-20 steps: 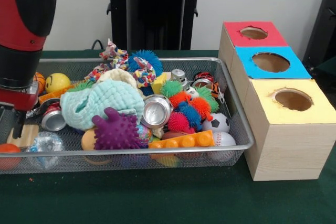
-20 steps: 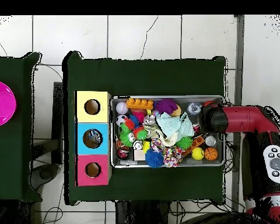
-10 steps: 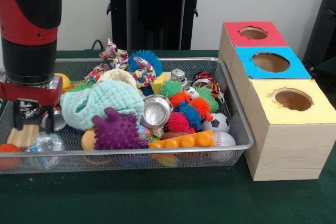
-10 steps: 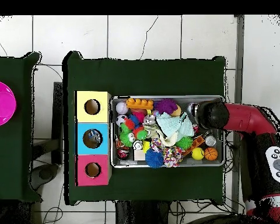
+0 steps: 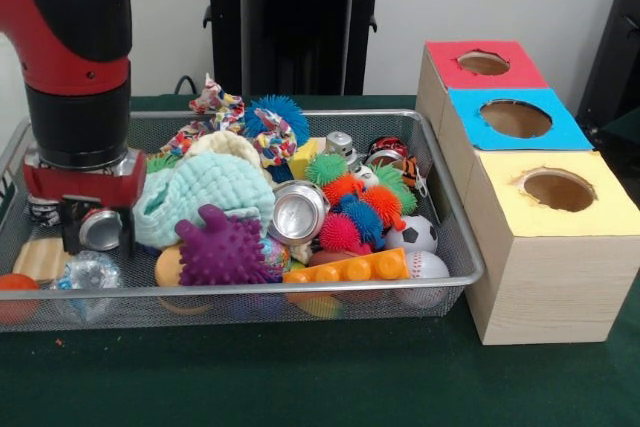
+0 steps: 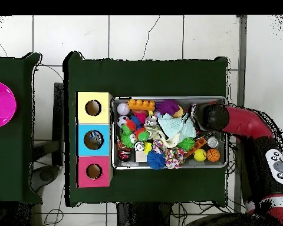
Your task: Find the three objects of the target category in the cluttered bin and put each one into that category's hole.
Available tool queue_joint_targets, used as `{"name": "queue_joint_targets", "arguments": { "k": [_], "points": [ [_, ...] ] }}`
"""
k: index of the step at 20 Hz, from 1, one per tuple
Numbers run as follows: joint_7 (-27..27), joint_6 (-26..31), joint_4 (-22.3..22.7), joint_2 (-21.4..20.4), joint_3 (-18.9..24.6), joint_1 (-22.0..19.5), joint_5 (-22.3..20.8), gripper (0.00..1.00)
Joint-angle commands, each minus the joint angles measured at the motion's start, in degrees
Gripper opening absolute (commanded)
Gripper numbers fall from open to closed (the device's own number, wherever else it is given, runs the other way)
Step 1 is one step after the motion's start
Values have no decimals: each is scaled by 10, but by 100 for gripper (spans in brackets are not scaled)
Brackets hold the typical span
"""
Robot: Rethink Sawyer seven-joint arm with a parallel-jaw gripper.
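My red and black arm reached down into the wide silver wire-mesh basket (image 5: 455,247), where my gripper (image 5: 98,237) hung with its two dark fingers (image 5: 72,239) spread apart and clasping nothing, straddling a shiny silver metal can (image 5: 100,229) that lay on its side between them. Just below the gripper, toward 7 o'clock in the front view, a small transparent plastic bottle (image 5: 88,273) rested against the basket's near rim, beside a pale wooden block (image 5: 40,258) and an orange ball (image 5: 14,292) at the corner. At 3 o'clock from my gripper, a mint-green cloth (image 5: 205,192) lay bunched behind a purple spiky rubber toy (image 5: 222,250), with a second open silver can (image 5: 296,212) just past them. Well apart at the far right of the basket stood the pale wooden box whose bright blue paper top carried the round hole (image 5: 515,118), set between the red-topped box (image 5: 483,63) and the yellow-topped box (image 5: 556,190).
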Motion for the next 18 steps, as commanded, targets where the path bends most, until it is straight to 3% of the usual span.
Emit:
{"name": "queue_joint_targets", "arguments": {
  "k": [1, 9, 18],
  "points": [
    [70, -57, 42, 52, -12, -20, 7, 100],
    [87, -96, 27, 88, -30, -21, 16, 100],
    [64, -74, 21, 96, -45, -3, 34, 100]
  ]
}}
